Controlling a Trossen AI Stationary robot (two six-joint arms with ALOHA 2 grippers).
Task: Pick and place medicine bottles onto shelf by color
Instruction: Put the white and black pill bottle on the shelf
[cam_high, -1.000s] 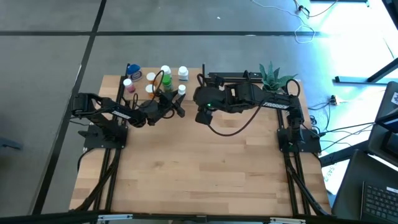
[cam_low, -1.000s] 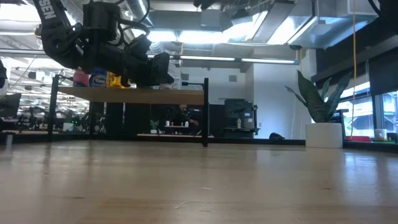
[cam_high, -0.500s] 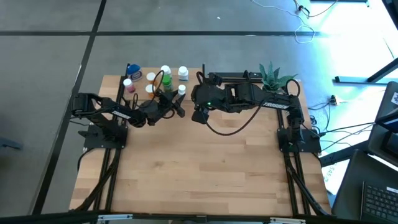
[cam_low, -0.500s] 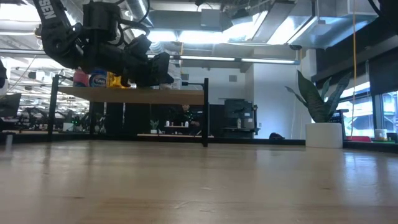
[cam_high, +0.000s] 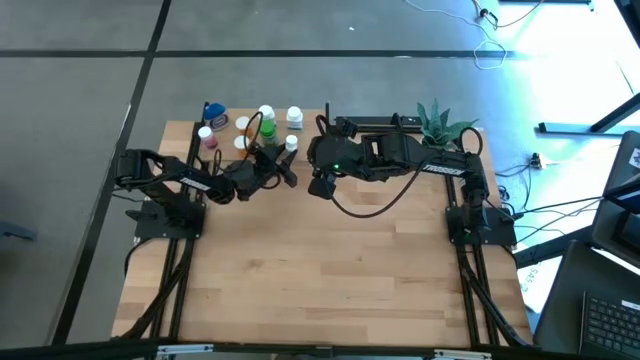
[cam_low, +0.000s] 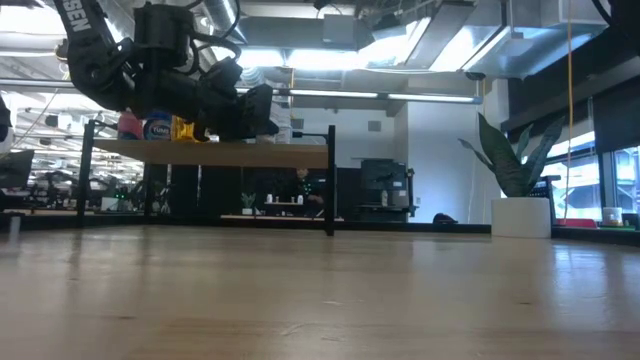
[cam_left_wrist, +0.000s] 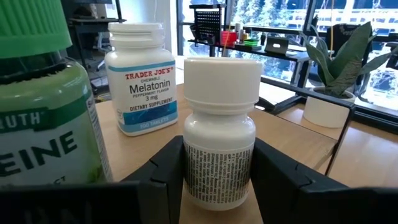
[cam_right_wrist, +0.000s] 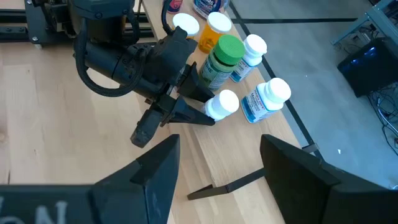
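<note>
Beside the green bottle (cam_left_wrist: 37, 118) on the shelf (cam_right_wrist: 245, 140), the left gripper (cam_left_wrist: 217, 180) clamps a white bottle (cam_left_wrist: 219, 137) while the right gripper (cam_right_wrist: 217, 168) hovers nearby, jaws spread.

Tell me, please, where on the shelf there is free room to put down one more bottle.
The shelf is bare toward its black corner post, beside the white bottle between the left gripper's fingers. It is crowded farther along, around the green bottle and the orange one.

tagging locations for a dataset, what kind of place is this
Probably an open-plan office or robotics lab: a wooden table carrying two robot arms, desks with monitors behind the shelf, a large potted plant and exposed ceiling ducts.
</note>
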